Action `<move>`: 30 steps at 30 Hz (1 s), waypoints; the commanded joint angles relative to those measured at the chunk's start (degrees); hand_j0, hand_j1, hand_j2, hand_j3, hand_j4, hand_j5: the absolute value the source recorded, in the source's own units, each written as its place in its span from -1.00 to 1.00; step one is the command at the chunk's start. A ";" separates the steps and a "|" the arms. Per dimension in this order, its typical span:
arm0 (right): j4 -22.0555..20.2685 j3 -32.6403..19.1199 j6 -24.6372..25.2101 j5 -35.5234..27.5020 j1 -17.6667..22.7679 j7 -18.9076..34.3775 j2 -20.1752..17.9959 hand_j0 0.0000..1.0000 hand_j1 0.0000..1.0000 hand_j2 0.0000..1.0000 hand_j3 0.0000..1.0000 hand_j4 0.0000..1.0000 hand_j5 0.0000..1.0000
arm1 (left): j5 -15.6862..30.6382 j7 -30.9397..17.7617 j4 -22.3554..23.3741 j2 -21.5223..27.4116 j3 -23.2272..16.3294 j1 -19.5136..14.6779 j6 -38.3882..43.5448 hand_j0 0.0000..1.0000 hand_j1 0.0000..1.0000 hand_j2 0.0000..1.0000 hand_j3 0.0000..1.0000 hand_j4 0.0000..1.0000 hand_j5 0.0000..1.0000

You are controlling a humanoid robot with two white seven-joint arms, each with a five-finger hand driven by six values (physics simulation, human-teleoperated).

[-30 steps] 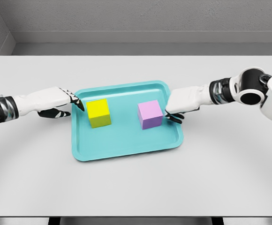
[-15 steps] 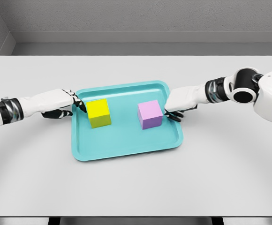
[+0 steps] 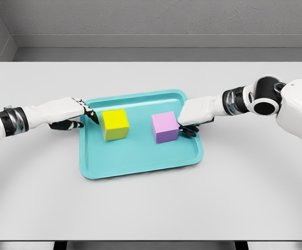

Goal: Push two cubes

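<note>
A: Both cubes have slid inward since half a second back. The yellow cube [image 3: 114,124] is further right, the purple cube [image 3: 165,126] slightly left, and both hands came in with them.

B: Where are they now?

A: Both sit on the teal tray [image 3: 140,165], yellow left of centre, purple right of centre, a clear gap of tray floor between them. Tray is on the grey table [image 3: 151,208].

B: Hands?

A: Left hand [image 3: 73,112] reaches over the tray's left rim, fingers straight and held together, tips at the yellow cube's left face. It looks like contact, can't confirm. Right hand [image 3: 192,114] is over the right rim with its fingers loosely curled, gripping nothing, just beside or against the purple cube's right face.

B: Key relation for the next move?

A: Each cube lies inboard of its own hand, along one left-right line. So, as I judge it, pushing on means each hand drives toward tray centre. Cubes have no long axis.

B: Anything hidden?

A: Right fingertips are dark and tucked under the palm, hard to read. Left arm is cut off at the frame edge.
</note>
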 commanded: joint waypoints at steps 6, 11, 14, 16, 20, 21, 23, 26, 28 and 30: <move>-0.13 -0.02 0.13 -0.23 -0.09 -0.01 1.08 -0.78 -0.78 -0.78 -0.78 -0.78 -0.78 | 0.52 -0.02 0.02 -0.02 -0.08 -0.26 0.13 0.20 0.20 0.20 0.20 0.20 0.20; -0.04 -0.02 0.13 -0.23 -0.35 -0.01 1.78 -0.78 -0.78 -0.78 -0.78 -0.78 -0.78 | 0.43 -0.02 0.02 -0.72 -0.08 -0.70 0.13 0.20 0.20 0.20 0.20 0.20 0.20; 0.22 -0.02 0.13 -0.32 -0.35 -0.01 2.40 -0.78 -0.78 -0.78 -0.78 -0.78 -0.78 | 0.26 -0.02 0.02 -1.16 -1.14 -0.97 0.13 0.20 0.20 0.20 0.20 0.20 0.20; 0.14 -0.02 0.13 -0.32 -0.35 -0.01 2.66 -0.78 -0.78 -0.78 -0.78 -0.78 -0.78 | 0.25 -0.02 0.02 -1.25 -1.23 -0.97 0.13 0.20 0.20 0.20 0.20 0.20 0.20; 0.14 -0.02 0.13 -0.23 -0.35 -0.01 2.84 -0.78 -0.78 -0.78 -0.78 -0.78 -0.78 | 0.25 -0.02 0.02 -1.95 -1.31 -0.97 0.13 0.20 0.20 0.20 0.20 0.20 0.20; 0.22 -0.02 0.13 -0.32 -0.35 -0.01 2.84 -0.78 -0.78 -0.78 -0.78 -0.78 -0.78 | 0.25 -0.02 0.02 -2.04 -1.31 -0.97 0.13 0.20 0.20 0.20 0.20 0.20 0.20; 0.22 -0.02 0.13 -0.32 -0.44 -0.01 3.28 -0.78 -0.78 -0.78 -0.78 -0.78 -0.78 | 0.17 -0.02 0.02 -2.13 -1.40 -1.41 0.13 0.20 0.20 0.20 0.20 0.20 0.20; 0.22 -0.02 0.13 -0.32 -0.44 -0.01 3.63 -0.78 -0.78 -0.78 -0.78 -0.78 -0.78 | 0.08 -0.02 1.07 -3.09 -2.90 -2.64 0.13 0.20 0.20 0.20 0.20 0.20 0.20; 0.22 -0.02 0.13 -0.32 -0.44 -0.01 3.63 -0.78 -0.78 -0.78 -0.78 -0.78 -0.78 | 0.17 -0.02 1.16 -3.27 -2.98 -2.72 0.13 0.20 0.20 0.20 0.20 0.20 0.20; 0.22 -0.02 0.13 -0.32 -0.53 -0.01 3.63 -0.78 -0.78 -0.78 -0.78 -0.78 -0.78 | 0.17 -0.02 1.42 -3.27 -2.98 -2.72 0.13 0.20 0.20 0.20 0.20 0.20 0.20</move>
